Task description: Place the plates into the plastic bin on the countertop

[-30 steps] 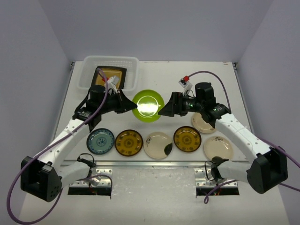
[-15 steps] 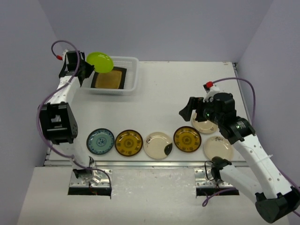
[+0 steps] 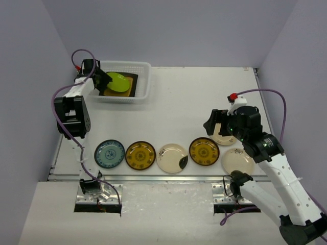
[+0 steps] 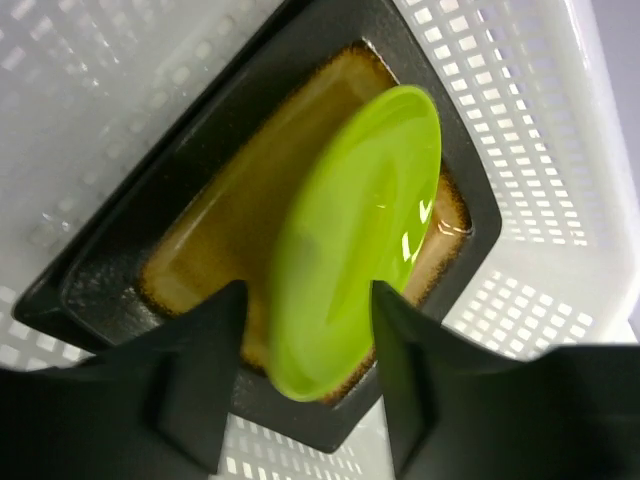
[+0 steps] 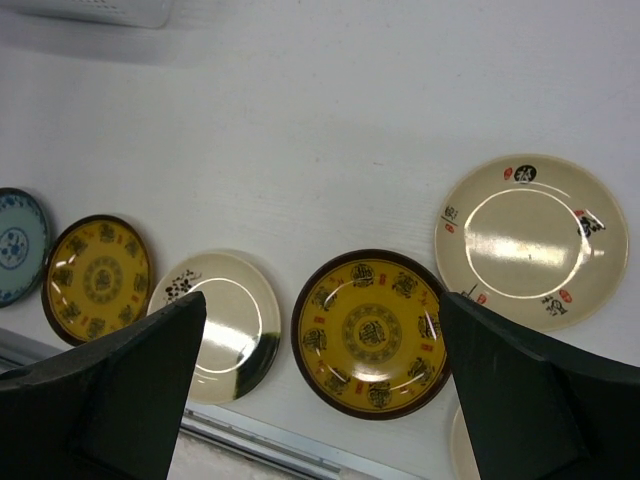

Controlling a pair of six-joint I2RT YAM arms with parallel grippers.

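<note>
Jaws of the left gripper (image 4: 308, 290) are narrowed around the near rim of the lime-green round plate (image 4: 355, 240). The right finger (image 4: 430, 380) lies against the plate. A thin strip of background shows between the plate and the left finger (image 4: 185, 385). Whether the rim is clamped cannot be told.

The lime-green round plate is tilted. It sits inside the translucent white perforated plastic bin (image 3: 145, 76), over the dark-rimmed square dish with an amber centre (image 4: 190, 250), which lies flat on the bin floor. The bin stands at the far left corner of the matte white countertop (image 3: 173, 97).

Six round plates remain on the countertop near its front edge, well apart from the bin. Left to right:
- blue patterned plate (image 3: 109, 153)
- yellow-brown patterned plate (image 3: 140, 155)
- cream plate with a dark mark (image 3: 172, 157)
- second yellow-brown patterned plate (image 3: 204, 151)
- cream plate (image 3: 238, 161) with small dark marks

A cream plate with small red and black marks (image 5: 532, 240) lies just behind the last two.

The right gripper (image 3: 211, 122) hangs above this group with its jaws spread wide and nothing between them.
</note>
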